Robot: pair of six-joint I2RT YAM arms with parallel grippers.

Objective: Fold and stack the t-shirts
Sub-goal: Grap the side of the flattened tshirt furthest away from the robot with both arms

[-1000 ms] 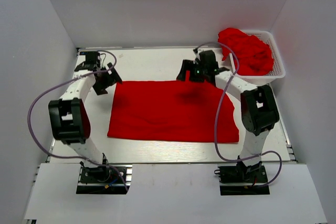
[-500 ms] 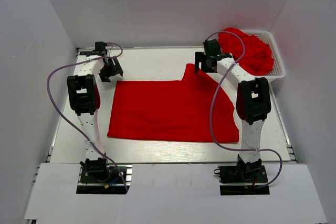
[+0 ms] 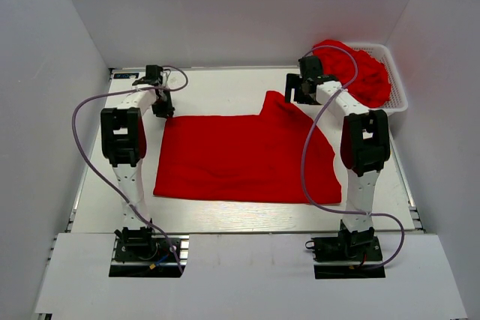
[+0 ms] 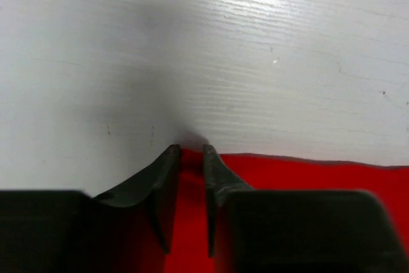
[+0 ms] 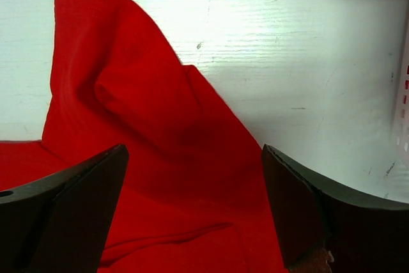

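Top external: we see the t-shirt [image 3: 240,159] spread flat, red; left gripper [image 4: 190,150] pinches its corner, right gripper [image 5: 193,151] gapes.

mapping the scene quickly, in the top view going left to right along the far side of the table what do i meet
left claw → sleeve of the spread t-shirt → right claw → white basket
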